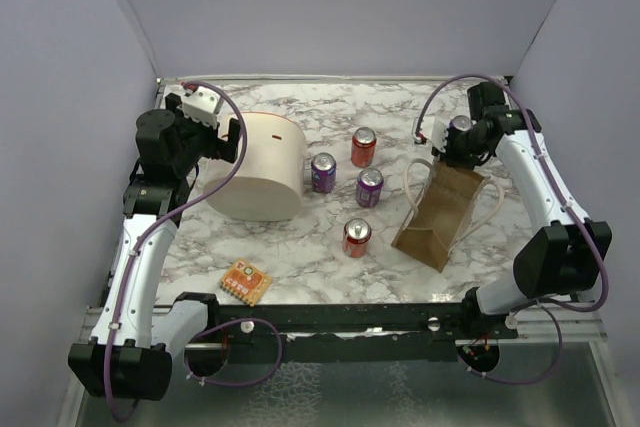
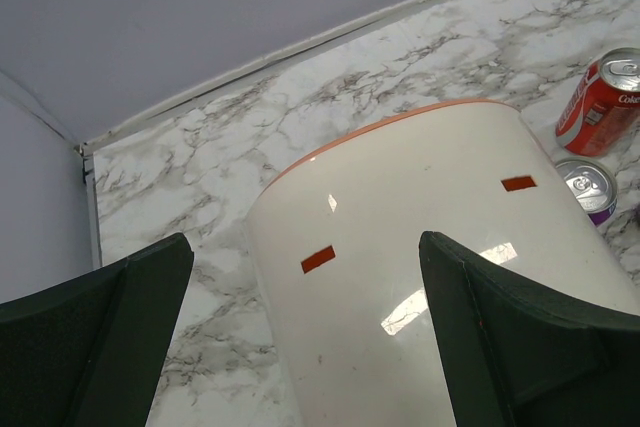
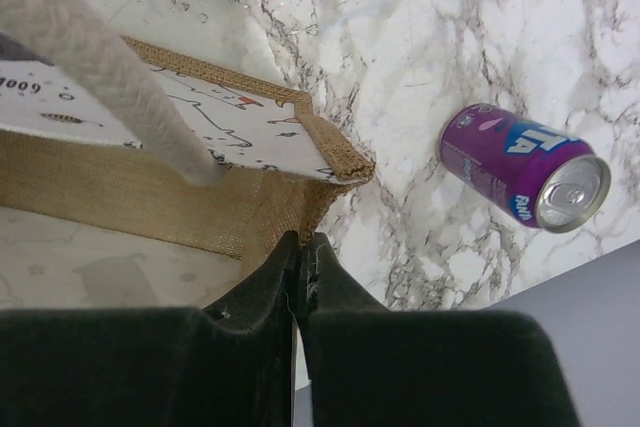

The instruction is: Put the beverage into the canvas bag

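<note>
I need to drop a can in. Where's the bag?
Top view, right side: the bag sits just right of the nearer red can, its far rim held by the right claw.

I saw a big cream tub (image 1: 262,167) on the marble table (image 1: 300,257). It had small orange marks on its side. A little orange packet (image 1: 245,282) lay near the front edge.

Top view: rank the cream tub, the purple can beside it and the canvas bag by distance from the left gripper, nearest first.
From the left gripper:
1. Cream tub, right beside it.
2. Purple can, just right of the tub.
3. Canvas bag, far right.
</note>
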`<state>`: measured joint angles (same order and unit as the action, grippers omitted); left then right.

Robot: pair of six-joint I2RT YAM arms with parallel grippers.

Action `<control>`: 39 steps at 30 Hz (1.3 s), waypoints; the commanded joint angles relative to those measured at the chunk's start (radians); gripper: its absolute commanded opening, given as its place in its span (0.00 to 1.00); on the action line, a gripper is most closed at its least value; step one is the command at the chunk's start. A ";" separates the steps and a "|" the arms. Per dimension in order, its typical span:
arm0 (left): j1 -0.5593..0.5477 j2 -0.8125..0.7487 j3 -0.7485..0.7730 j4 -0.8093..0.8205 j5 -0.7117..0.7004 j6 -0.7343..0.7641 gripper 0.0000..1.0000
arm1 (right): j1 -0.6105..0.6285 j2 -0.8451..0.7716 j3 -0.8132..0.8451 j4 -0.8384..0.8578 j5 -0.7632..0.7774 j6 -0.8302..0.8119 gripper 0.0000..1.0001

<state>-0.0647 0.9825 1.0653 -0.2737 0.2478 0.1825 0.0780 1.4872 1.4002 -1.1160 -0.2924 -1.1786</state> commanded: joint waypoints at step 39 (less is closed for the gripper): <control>0.008 -0.014 -0.014 -0.022 0.120 0.021 0.99 | 0.148 -0.185 -0.115 0.437 0.145 0.528 0.73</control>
<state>-0.0647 0.9909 1.0645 -0.3080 0.3344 0.1940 0.2291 1.3914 1.2964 -0.8349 -0.2565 -0.8341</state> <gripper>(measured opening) 0.991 0.695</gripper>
